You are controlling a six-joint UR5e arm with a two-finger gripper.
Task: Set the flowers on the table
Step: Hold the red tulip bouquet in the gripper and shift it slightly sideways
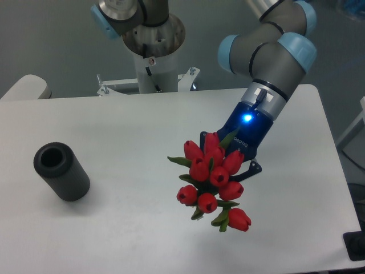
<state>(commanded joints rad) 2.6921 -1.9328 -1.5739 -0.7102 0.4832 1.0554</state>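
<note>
The flowers [212, 180], a bunch of red tulip buds with green leaves, are held out over the right middle of the white table [131, 125], buds pointing toward the camera. My gripper [232, 161] is behind the bunch, shut on its stems. The stems and the fingertips are hidden by the buds. The bunch does not touch the tabletop.
A dark grey hollow cylinder [61, 170] stands upright on the left of the table. The arm's base column [154, 57] stands at the table's far edge. A dark object [356, 246] sits at the near right corner.
</note>
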